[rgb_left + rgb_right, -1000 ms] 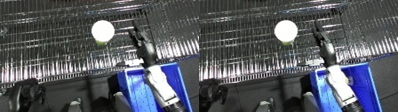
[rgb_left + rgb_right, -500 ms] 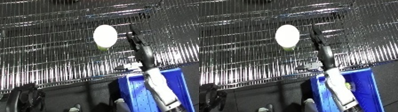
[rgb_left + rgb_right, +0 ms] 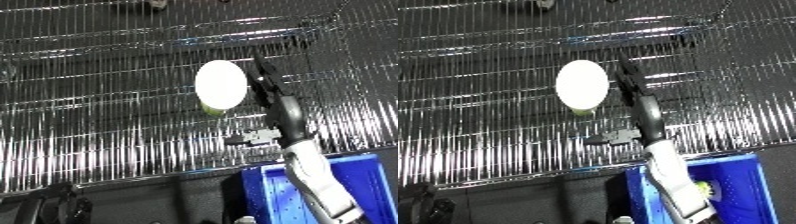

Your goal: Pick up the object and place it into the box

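One pale round object (image 3: 220,86) lies on the wire shelf (image 3: 98,120), untouched. My right hand (image 3: 269,92) reaches just beside it, fingers straight and unclenched. I judge grasping comes next, then the blue bin (image 3: 364,176).

Wire shelf (image 3: 98,125) lies bare across the frame's left and top; only the white object (image 3: 220,85) stands mid-frame, just left of the right robot hand (image 3: 266,87). Blue bin (image 3: 740,185) fills lower right.
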{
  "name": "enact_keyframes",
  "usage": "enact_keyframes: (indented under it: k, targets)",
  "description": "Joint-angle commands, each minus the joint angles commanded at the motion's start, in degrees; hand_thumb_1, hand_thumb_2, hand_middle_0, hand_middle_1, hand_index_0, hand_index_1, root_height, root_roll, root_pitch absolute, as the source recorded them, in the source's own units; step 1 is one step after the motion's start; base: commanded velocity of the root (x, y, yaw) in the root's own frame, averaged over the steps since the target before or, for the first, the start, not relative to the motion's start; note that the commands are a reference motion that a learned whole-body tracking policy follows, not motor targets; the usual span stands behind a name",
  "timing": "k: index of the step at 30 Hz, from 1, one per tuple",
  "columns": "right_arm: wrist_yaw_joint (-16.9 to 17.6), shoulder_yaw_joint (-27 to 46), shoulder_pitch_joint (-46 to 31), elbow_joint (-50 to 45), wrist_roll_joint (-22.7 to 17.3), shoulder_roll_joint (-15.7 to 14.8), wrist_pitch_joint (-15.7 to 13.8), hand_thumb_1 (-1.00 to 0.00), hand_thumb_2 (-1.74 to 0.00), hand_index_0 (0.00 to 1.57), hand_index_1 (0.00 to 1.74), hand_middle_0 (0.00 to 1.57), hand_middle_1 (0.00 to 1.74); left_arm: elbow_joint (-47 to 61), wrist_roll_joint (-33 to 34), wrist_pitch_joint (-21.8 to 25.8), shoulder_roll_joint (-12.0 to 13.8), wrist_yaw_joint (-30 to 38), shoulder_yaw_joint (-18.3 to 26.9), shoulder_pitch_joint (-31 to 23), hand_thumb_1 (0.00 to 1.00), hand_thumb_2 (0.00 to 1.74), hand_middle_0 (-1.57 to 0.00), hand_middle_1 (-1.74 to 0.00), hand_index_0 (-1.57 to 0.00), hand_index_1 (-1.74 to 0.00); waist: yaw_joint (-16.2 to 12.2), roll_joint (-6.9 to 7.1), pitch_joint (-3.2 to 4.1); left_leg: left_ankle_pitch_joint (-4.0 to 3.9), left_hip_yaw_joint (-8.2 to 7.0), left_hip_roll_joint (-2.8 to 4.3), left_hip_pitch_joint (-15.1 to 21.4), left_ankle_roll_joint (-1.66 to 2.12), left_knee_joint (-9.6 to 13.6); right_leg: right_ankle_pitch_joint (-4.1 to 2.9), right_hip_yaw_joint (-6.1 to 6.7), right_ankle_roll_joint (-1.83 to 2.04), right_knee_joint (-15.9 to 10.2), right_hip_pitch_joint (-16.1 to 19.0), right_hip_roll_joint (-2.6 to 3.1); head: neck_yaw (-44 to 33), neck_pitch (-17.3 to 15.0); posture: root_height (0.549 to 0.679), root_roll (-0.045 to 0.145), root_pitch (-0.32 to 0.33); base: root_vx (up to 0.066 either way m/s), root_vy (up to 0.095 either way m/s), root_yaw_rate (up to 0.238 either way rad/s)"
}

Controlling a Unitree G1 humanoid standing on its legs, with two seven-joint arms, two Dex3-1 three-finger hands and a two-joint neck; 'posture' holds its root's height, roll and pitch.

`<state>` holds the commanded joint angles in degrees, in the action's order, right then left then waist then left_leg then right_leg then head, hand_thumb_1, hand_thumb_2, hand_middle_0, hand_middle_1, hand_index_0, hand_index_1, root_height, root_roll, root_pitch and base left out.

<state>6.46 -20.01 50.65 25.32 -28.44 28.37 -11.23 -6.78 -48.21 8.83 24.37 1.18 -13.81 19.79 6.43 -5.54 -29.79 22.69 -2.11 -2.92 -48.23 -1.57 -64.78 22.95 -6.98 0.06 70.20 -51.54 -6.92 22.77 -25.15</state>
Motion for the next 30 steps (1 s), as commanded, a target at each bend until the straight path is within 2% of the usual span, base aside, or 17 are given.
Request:
enact_keyframes:
  k: [2,8,14,15,16,19,23,29,30]
  targets:
    - [0.03,-0.59,1.17,0.7,-0.3,-0.12,0.14,0.0,0.0,0.0,0.0,0.0,0.0,0.13,-0.14,0.11,-0.03,0.2,-0.36,0.16,1.0,1.74,-1.57,-1.74,-1.57,-1.74,0.21,-0.17,0.0,0.01,0.04,-0.02,-0.31,0.02,-0.12,0.02,-0.06,-0.06,0.0,-0.22,-0.08,0.59,0.58,0.558,0.055,0.105,-0.025,0.0,0.017]
    - [-0.55,-1.6,3.99,1.88,-1.41,-0.89,0.23,-0.3,-0.52,0.47,0.52,0.47,0.52,0.3,-0.37,0.63,-0.37,0.31,-1.09,0.3,1.0,1.74,-1.57,-1.74,-1.57,-1.74,0.64,-0.52,0.0,-0.09,0.13,-0.13,-0.52,-0.01,0.1,-0.01,-0.23,-0.18,-0.31,-0.35,-0.13,1.63,1.3,0.558,0.058,0.112,-0.017,0.002,0.004]
    - [-0.54,-1.85,4.83,1.59,-0.56,-1.8,0.96,-0.6,-1.04,0.94,1.04,0.94,1.04,0.3,0.0,1.11,-1.07,0.15,-1.22,0.11,1.0,1.74,-1.57,-1.74,-1.57,-1.74,0.75,-0.57,0.0,-0.33,0.11,-0.3,0.01,-0.07,0.71,-0.14,-0.29,-0.23,-0.74,0.07,-0.02,1.67,1.3,0.561,0.061,0.112,-0.015,0.004,0.003]
    - [-0.54,-1.85,4.83,1.59,-0.56,-1.8,0.96,-0.6,-1.04,0.94,1.04,0.94,1.04,0.3,0.0,1.11,-1.07,0.15,-1.22,0.11,1.0,1.74,-1.57,-1.74,-1.57,-1.74,0.75,-0.57,0.0,-0.33,0.11,-0.3,0.01,-0.07,0.71,-0.14,-0.29,-0.23,-0.74,0.07,-0.02,1.67,1.3,0.561,0.061,0.112,-0.014,0.003,-0.001]
    - [-0.4,-1.89,4.72,1.62,-0.35,-1.97,1.09,-0.7,-1.22,1.1,1.22,1.1,1.22,0.22,0.12,1.17,-1.25,0.16,-1.19,0.08,1.0,1.74,-1.57,-1.74,-1.57,-1.74,0.72,-0.51,0.0,-0.46,0.11,-0.32,0.42,-0.07,1.14,-0.24,-0.3,-0.18,-1.03,0.41,0.02,1.58,1.48,0.562,0.062,0.111,-0.015,0.001,-0.005]
    - [-0.19,-1.78,4.38,2.0,-0.06,-2.04,1.24,-0.85,-1.48,1.33,1.48,1.33,1.48,0.24,0.14,1.14,-1.31,0.03,-1.07,-0.03,1.0,1.74,-1.57,-1.74,-1.57,-1.74,0.66,-0.45,0.0,-0.76,0.16,-0.35,1.12,-0.06,1.96,-0.51,-0.29,-0.05,-1.6,0.96,0.07,1.63,1.5,0.565,0.063,0.109,-0.024,-0.002,-0.009]
    - [0.27,-1.44,3.7,2.26,0.4,-1.84,1.46,-0.85,-1.48,1.33,1.48,1.33,1.48,0.32,-0.03,1.26,-1.15,-0.38,-0.91,-0.33,1.0,1.74,-1.57,-1.74,-1.57,-1.74,0.49,-0.31,0.0,-1.09,0.24,-0.32,1.91,-0.07,2.87,-0.93,-0.25,0.14,-2.32,1.59,0.19,1.36,2.0,0.568,0.062,0.107,-0.035,-0.01,-0.018]
    - [0.62,-0.29,1.29,0.85,1.14,-1.26,0.11,-0.85,-1.48,1.33,1.48,1.33,1.48,0.31,-0.21,1.73,-0.88,-1.33,-0.25,-1.27,1.0,1.74,-1.57,-1.74,-1.57,-1.74,0.02,0.15,0.0,-1.57,0.42,-0.26,3.6,0.04,4.63,-1.5,-0.15,0.43,-3.8,3.14,0.39,0.57,1.92,0.574,0.061,0.101,-0.035,-0.017,-0.044]
    - [0.79,0.61,-0.11,-0.88,1.53,-0.96,-0.28,-0.85,-1.48,1.33,1.48,1.33,1.48,0.4,-0.18,2.03,-0.75,-1.67,0.15,-1.9,1.0,1.74,-1.57,-1.74,-1.57,-1.74,-0.3,0.37,0.0,-1.83,0.51,-0.23,4.53,0.11,5.63,-1.77,-0.03,0.56,-4.57,3.95,0.56,0.03,1.86,0.577,0.06,0.097,-0.036,-0.022,-0.081]
